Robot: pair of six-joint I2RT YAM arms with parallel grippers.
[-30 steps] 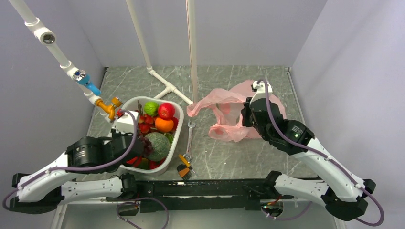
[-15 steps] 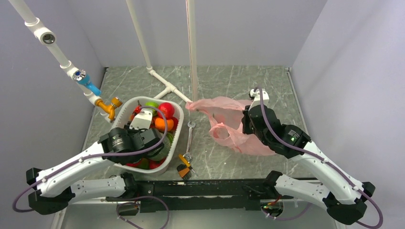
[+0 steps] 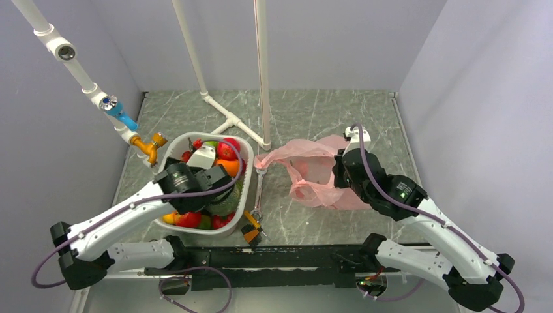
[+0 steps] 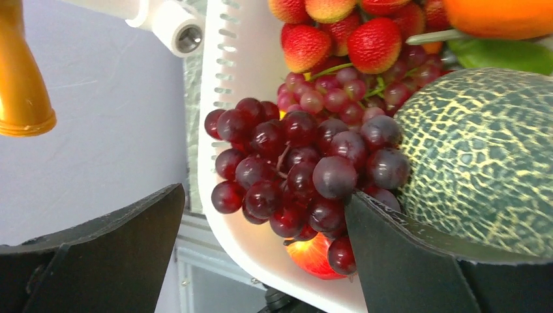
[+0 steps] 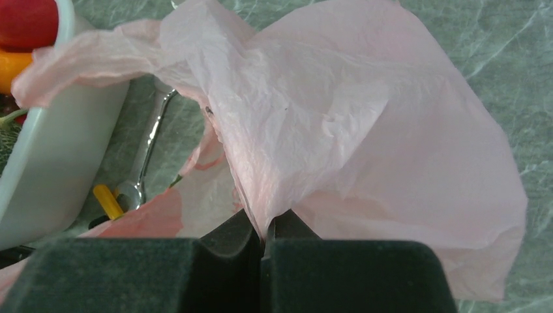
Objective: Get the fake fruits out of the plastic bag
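The pink plastic bag hangs over the table right of centre. My right gripper is shut on a fold of the bag, which is pinched between the fingers. A red fruit and an orange one sit in the white basket, with a bit of light green beside them. My left gripper hovers over the basket. Its jaws stand open around the grape bunch and grip nothing. The bag's inside is partly in view.
The basket also holds a netted melon and strawberries. A wrench and a yellow-handled tool lie between basket and bag. White pipes and an orange tap stand behind the basket.
My left arm has swung right over the basket and its jaws have opened wide. The right arm has drawn the bag slightly nearer while still pinching it.
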